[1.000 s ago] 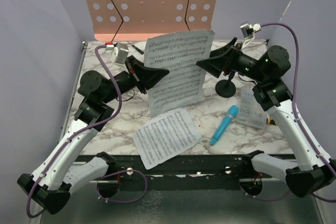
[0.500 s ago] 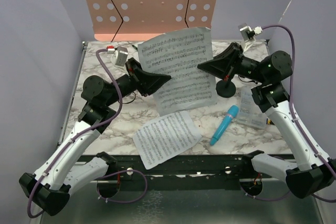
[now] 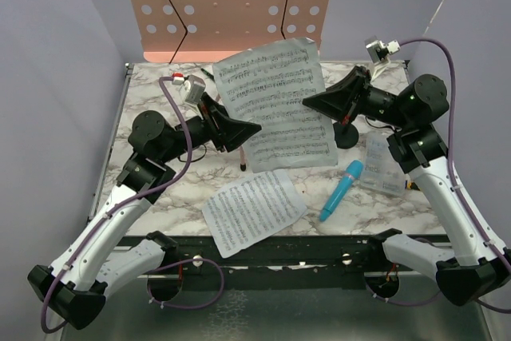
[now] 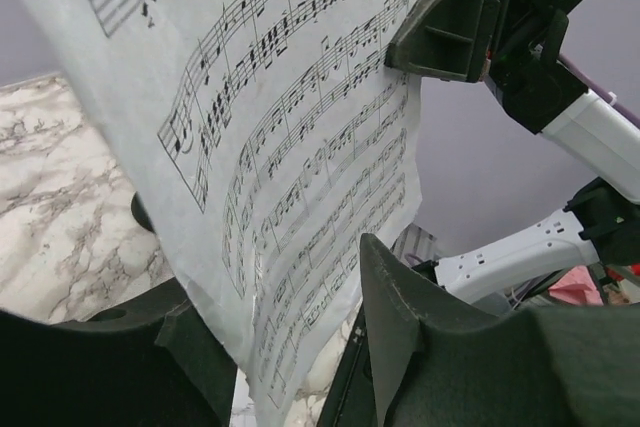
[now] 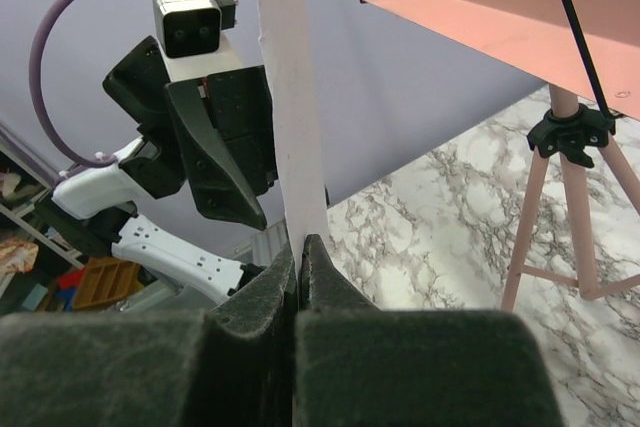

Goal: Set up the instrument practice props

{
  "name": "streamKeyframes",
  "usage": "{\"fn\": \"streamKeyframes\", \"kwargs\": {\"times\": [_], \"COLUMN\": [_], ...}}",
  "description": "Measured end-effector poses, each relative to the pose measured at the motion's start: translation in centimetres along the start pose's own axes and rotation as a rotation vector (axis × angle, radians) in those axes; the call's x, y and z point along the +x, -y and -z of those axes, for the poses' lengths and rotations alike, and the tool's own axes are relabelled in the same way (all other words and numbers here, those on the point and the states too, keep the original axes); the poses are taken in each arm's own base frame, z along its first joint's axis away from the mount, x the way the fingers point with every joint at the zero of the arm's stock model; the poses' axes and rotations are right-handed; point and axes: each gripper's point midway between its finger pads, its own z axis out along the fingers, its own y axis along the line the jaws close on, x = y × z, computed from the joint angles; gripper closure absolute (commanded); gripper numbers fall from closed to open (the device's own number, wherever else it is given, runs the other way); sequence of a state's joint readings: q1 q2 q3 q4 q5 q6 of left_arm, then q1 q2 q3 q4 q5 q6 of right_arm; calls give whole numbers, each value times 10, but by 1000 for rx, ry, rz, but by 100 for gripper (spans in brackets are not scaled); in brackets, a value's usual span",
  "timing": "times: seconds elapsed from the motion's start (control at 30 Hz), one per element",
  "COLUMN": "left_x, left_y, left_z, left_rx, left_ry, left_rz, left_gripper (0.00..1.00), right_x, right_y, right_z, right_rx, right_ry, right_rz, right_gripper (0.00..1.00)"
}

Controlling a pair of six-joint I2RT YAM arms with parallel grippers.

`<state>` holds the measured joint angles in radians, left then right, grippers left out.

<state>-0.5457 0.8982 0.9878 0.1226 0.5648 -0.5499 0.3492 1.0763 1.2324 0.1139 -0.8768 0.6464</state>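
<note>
2 pages: raised page (image 3: 275, 101) is hanging before the pink stand (image 3: 231, 5); flat page (image 3: 253, 209) is lying on the table (image 3: 192, 185).
Right gripper (image 3: 306, 101): jaws are pinching the raised page's right edge.
Left gripper (image 3: 257, 127): jaws are standing partly apart around its left edge, gripping nothing.

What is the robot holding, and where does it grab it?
The right gripper pinches the raised sheet-music page at its right edge. The left gripper is open, holding nothing.

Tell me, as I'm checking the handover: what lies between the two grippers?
The raised sheet-music page, from left gripper to right gripper in the top view; the right is shut on its edge.
</note>
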Motion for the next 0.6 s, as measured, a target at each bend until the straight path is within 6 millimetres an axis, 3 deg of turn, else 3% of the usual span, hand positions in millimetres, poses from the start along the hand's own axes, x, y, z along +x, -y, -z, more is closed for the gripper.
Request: {"fn": "streamKeyframes", "kwargs": {"times": [0.13, 0.27, 0.4, 0.47, 0.6], "left_x": [-1, -4, -3, -2, -2], "left_y": [5, 8, 8, 8, 10], "left_z": [-1, -6, -9, -10, -10], "left_rx": [28, 60, 77, 82, 95], "left_ry": [1, 18, 16, 13, 14], "left_rz": [6, 24, 37, 43, 41], "left_gripper": [71, 78, 100, 100, 100], "right_x": [2, 7, 9, 9, 9], "right_y": [1, 3, 5, 5, 6], "right_z": [0, -1, -1, -1, -1], "right_rx": [-5, -5, -3, -3, -1], "right_ry": [0, -2, -4, -4, -3], "right_rz": [-16, -37, -47, -46, -40], "right_gripper": [99, 100, 100, 99, 82]}}
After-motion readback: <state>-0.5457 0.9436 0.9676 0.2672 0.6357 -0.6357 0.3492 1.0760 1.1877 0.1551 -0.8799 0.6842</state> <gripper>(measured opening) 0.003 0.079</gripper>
